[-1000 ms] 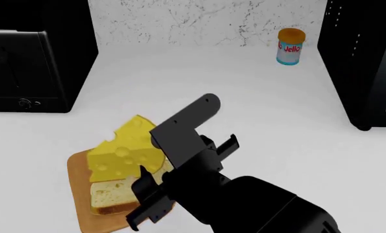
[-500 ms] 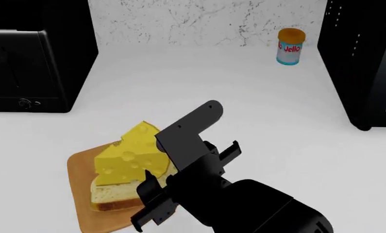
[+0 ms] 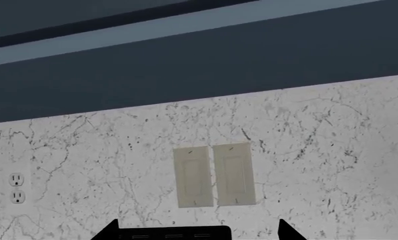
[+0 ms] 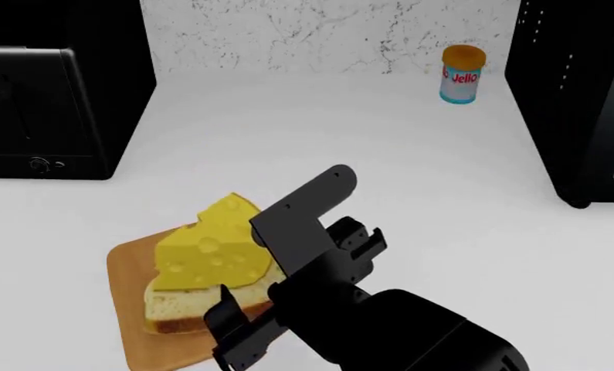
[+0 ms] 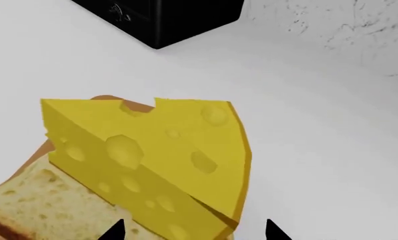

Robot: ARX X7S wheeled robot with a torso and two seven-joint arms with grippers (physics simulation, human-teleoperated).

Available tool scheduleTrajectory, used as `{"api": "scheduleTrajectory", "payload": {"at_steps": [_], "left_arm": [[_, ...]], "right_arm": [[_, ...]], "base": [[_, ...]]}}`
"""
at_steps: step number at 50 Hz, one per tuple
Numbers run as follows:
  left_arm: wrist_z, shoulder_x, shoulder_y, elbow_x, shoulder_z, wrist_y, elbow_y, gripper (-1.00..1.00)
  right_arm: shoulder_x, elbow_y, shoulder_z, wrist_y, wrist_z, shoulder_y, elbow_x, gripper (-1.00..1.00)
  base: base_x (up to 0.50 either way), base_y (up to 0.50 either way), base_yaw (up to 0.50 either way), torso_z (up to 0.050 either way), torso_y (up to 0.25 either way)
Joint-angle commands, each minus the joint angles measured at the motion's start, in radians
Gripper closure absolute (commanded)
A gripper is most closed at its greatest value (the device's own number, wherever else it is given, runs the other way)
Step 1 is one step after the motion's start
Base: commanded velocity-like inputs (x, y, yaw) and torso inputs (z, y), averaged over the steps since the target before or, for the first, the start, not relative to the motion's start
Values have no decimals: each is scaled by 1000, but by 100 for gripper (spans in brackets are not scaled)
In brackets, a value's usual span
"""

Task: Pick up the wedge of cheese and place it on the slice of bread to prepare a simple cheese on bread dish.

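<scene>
The yellow wedge of cheese (image 4: 212,251) (image 5: 160,160) with round holes lies on the slice of bread (image 4: 180,311) (image 5: 32,205), its tip hanging past the crust. The bread rests on a tan wooden board (image 4: 131,340). My right gripper (image 4: 278,278) (image 5: 193,231) is open just right of the cheese. Its two fingertips (image 5: 115,231) stand wide apart either side of the wedge's near end, and I see no contact. My left gripper (image 3: 197,232) is open and empty, facing the marbled wall; it is out of the head view.
A black toaster (image 4: 39,116) stands at the left and a black appliance (image 4: 585,100) at the right. A Jello jar (image 4: 463,74) sits by the back wall. The wall carries switch plates (image 3: 216,175) and an outlet (image 3: 16,187).
The cheese has shifted a little to the right and tipped down flatter onto the bread. My right gripper is still close beside it.
</scene>
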State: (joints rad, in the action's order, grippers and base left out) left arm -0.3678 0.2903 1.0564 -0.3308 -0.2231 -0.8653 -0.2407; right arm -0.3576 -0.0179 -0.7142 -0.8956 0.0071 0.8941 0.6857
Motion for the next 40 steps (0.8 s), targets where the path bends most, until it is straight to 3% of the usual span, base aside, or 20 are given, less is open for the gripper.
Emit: {"api": "scheduleTrajectory", "payload": {"at_steps": [1, 28, 40], "left_arm": [[-4, 2, 1, -2, -2, 0, 0, -100], [-10, 6, 2, -9, -6, 2, 3, -100], [-13, 8, 3, -13, -8, -2, 2, -100]], "right_arm": [[-11, -33, 6, -18, 12, -2, 8, -100], [-83, -347, 112, -201, 168, 5, 153, -100], [-123, -466, 251, -318, 298, 43, 269, -100]], "base": [[0, 0, 0, 0, 0], [0, 0, 0, 0, 0], [0, 0, 0, 0, 0]]}}
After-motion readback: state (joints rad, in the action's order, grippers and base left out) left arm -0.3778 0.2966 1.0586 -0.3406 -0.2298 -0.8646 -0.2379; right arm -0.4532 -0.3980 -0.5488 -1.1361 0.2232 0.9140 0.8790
